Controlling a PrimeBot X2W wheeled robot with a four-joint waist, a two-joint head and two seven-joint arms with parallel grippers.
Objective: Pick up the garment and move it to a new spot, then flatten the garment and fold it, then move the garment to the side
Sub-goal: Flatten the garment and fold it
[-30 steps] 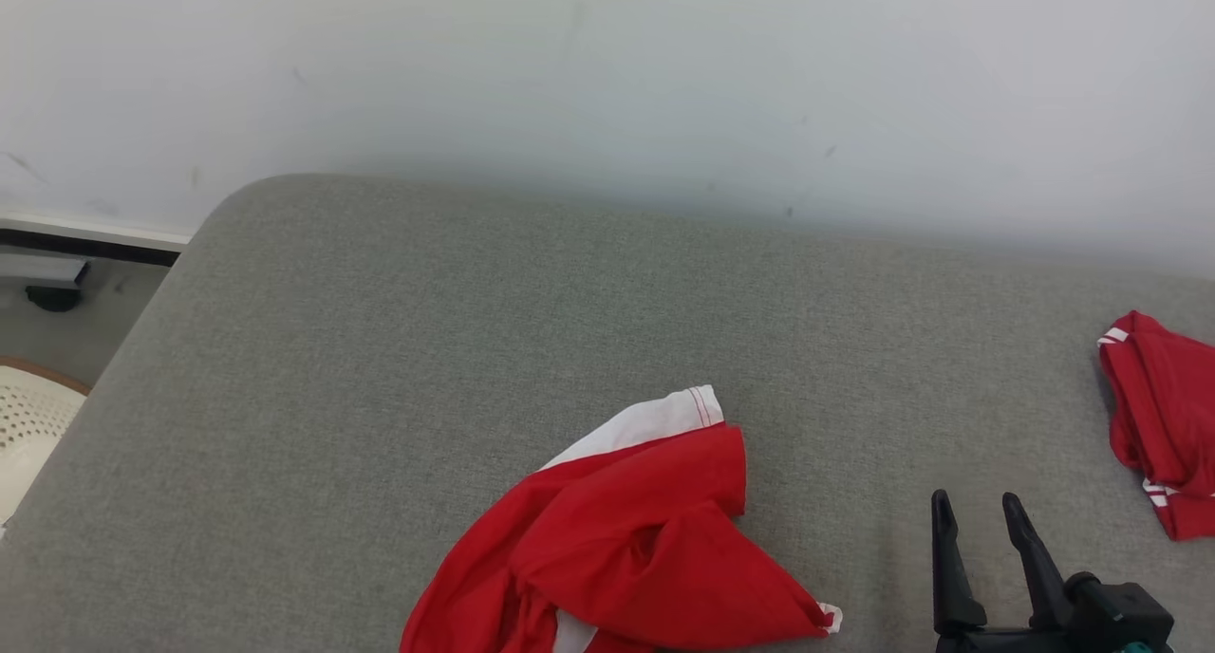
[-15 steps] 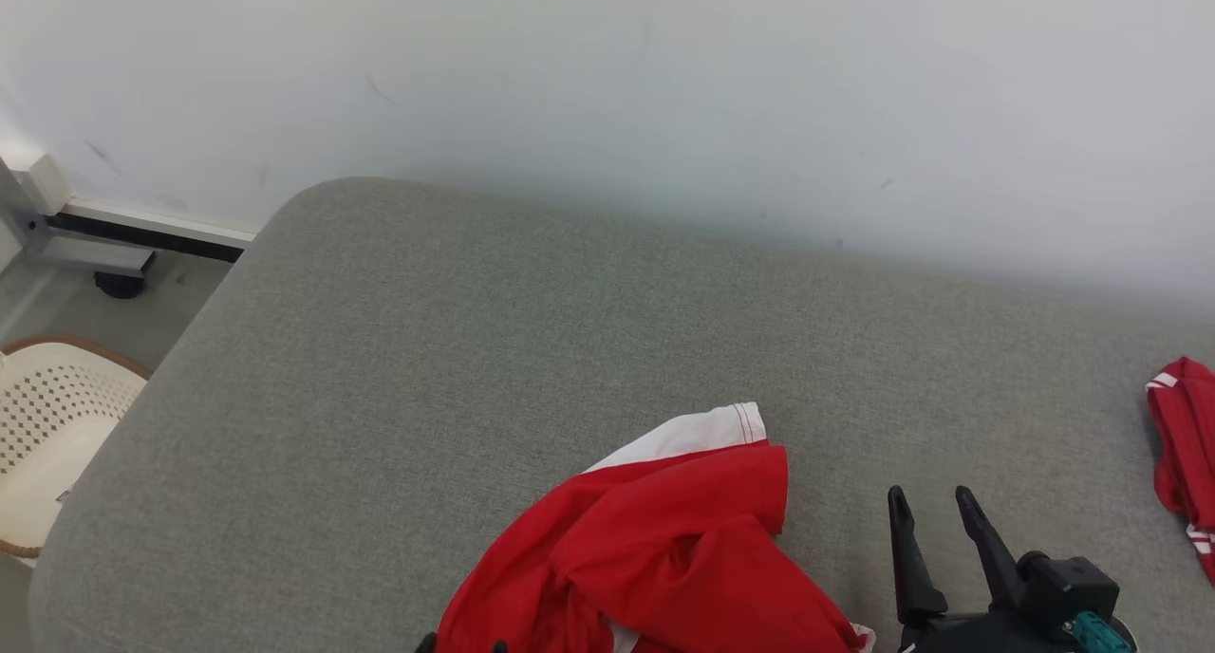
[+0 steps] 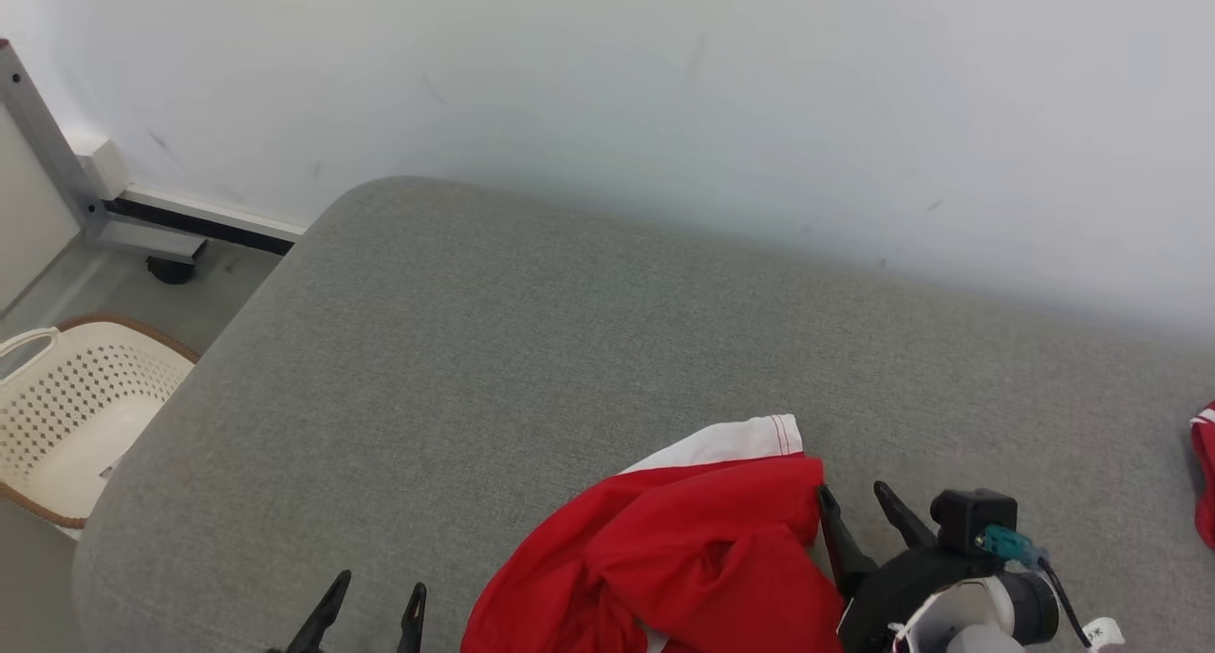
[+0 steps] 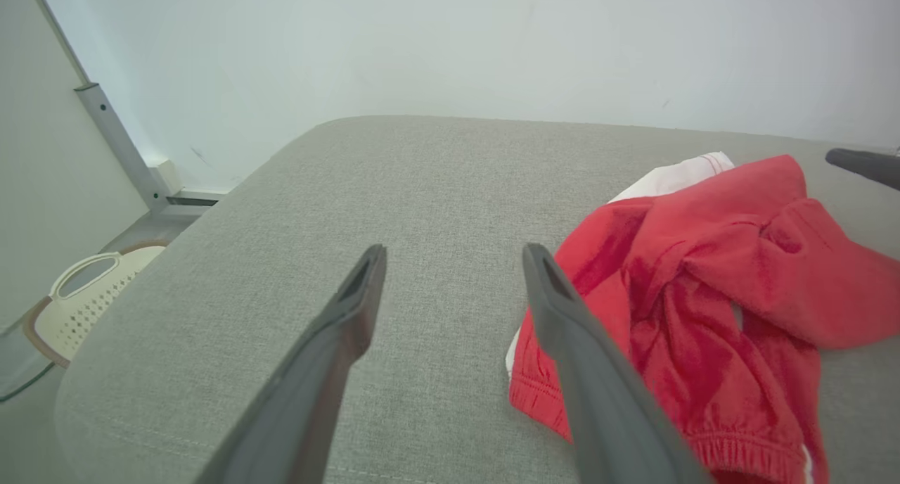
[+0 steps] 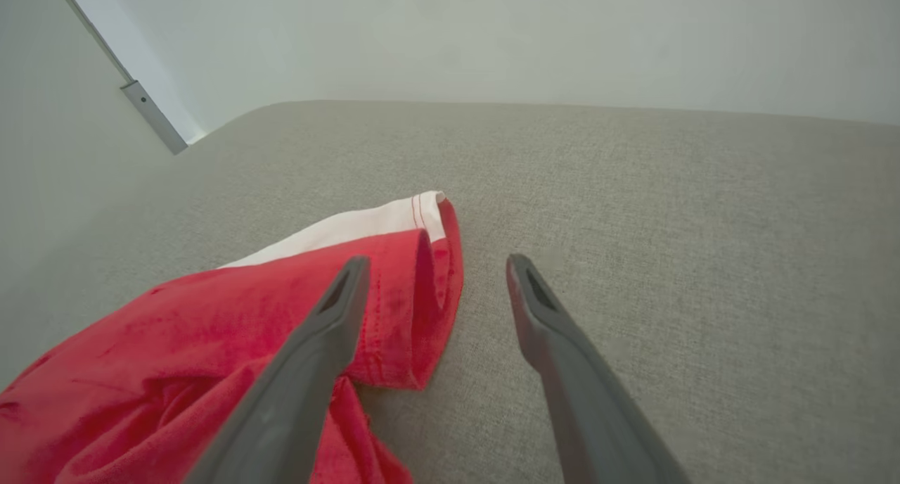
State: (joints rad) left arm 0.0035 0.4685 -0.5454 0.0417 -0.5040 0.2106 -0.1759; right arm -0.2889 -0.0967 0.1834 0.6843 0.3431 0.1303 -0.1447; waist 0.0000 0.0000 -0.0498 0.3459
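Grippers frame the near edge, the left gripper (image 3: 380, 587) spread and empty just beside the crumpled red garment (image 3: 683, 558), the right gripper (image 3: 852, 492) spread at its hem, so flattening, folding and the side move seem still ahead on the grey cushion (image 3: 475, 349) beyond.

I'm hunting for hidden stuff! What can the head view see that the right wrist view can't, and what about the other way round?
Head view: a basket on the floor, the left end effector, open, and a second red cloth at the right edge.
Right wrist view: the stitched red hem up close, right by a finger of the right end effector.
Both: the garment, the grey cushion, the wall, and the open right end effector.
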